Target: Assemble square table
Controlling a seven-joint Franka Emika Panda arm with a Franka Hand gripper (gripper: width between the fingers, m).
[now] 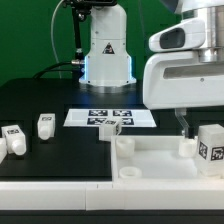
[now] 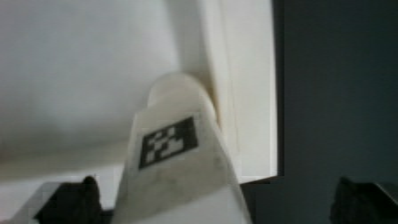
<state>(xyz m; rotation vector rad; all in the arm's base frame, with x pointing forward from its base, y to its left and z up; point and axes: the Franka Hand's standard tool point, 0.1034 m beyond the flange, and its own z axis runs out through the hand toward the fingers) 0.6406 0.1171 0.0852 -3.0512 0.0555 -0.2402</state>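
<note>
The white square table top (image 1: 160, 160) with raised rim and round corner holes lies at the exterior view's lower right. A white tagged leg (image 1: 210, 148) stands on its right side. My gripper (image 1: 198, 128) hangs over that leg with one dark finger (image 1: 183, 124) showing beside it. In the wrist view the leg (image 2: 173, 150) stands between my fingers (image 2: 75, 200), nearer one than the other, with a gap on the far side. The gripper (image 2: 217, 203) is open. The table top's rim (image 2: 240, 90) runs past the leg.
Three loose white legs (image 1: 12, 140) (image 1: 45, 124) are at the exterior view's left. Another leg (image 1: 115, 128) lies just in front of the marker board (image 1: 95, 117). The robot base (image 1: 107, 50) is at the back. The black table (image 1: 40, 95) lies underneath.
</note>
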